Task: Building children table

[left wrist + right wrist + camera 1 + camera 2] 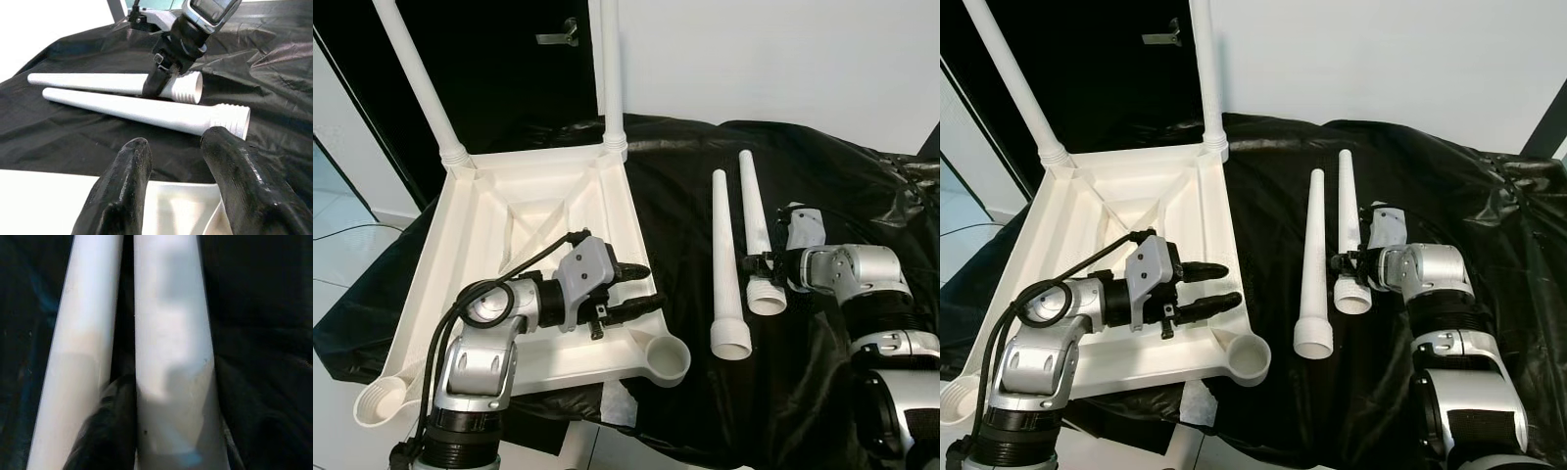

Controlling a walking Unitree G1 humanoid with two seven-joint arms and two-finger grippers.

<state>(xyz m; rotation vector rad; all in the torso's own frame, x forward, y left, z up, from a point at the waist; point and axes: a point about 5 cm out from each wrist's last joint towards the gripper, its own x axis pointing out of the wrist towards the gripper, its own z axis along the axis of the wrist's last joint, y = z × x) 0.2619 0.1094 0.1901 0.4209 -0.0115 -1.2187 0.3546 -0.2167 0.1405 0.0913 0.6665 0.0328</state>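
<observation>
Table leg (755, 240) apparently between half-hidden right fingers (152, 83).

Black plastic sheet (842, 176) drapes the surface; white wall (783, 59) behind, perhaps a dark doorway (499, 69).

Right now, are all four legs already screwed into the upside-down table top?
No, two legs stand in the table top, while two loose legs lie on the black sheet.

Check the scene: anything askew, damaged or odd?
Nothing damaged. The white plastic tabletop lies upside down, half off the black plastic sheet, with two legs screwed in and two corner sockets empty. Two loose white tapered legs lie side by side; the right gripper is closing around the farther one. The left gripper hovers open.
</observation>
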